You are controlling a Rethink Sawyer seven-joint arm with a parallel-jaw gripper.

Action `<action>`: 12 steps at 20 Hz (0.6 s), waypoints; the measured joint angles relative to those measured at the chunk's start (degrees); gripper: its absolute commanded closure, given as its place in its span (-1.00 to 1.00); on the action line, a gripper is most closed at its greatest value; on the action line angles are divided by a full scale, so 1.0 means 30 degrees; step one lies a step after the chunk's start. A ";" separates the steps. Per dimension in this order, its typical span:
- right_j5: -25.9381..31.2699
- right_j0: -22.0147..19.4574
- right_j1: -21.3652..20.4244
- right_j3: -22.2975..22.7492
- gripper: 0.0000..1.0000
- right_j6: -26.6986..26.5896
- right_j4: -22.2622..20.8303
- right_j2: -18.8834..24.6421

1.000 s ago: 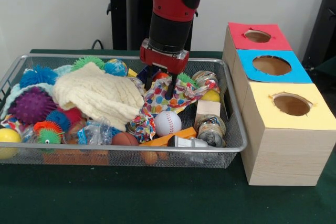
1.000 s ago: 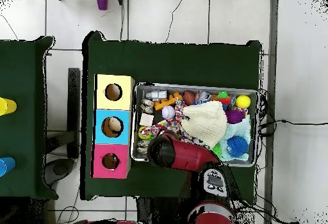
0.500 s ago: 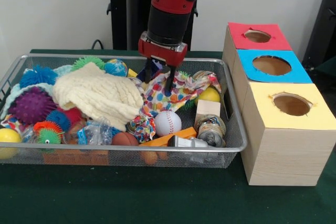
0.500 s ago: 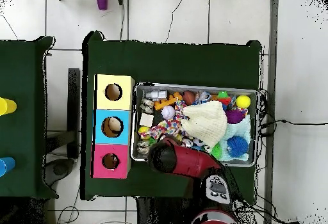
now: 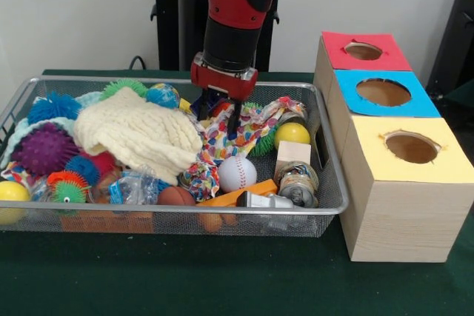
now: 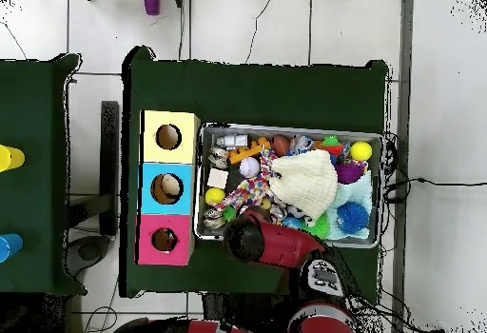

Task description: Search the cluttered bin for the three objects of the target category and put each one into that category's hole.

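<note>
From the front, the gripper (image 5: pixel 226 120) hangs over the far middle of the bin (image 5: pixel 185 212), its dark fingers open just above the dotted cloth (image 5: pixel 229 142), which lies in the bin toward the baseball (image 5: pixel 237 173). The cloth looks light, limp and easy to snag on its neighbours; a bunched fold near its middle seems the best place to hold it, since a corner would let the rest trail. A cream knitted cloth (image 5: pixel 137 135) lies just beside it, a yellow ball (image 5: pixel 292 134) on the other side. The hole (image 5: pixel 363 50) in the red box top is well apart from the gripper, beyond the bin's end.

From overhead, the arm (image 6: pixel 271 242) covers the gripper. The bin (image 6: pixel 290 128) touches the row of boxes, and the hole (image 6: pixel 164 240) lies at the end nearest the robot.
</note>
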 measured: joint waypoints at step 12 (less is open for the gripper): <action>-0.0333 0.0023 -0.0005 0.0032 -1.00 0.0000 -0.0067 -0.0004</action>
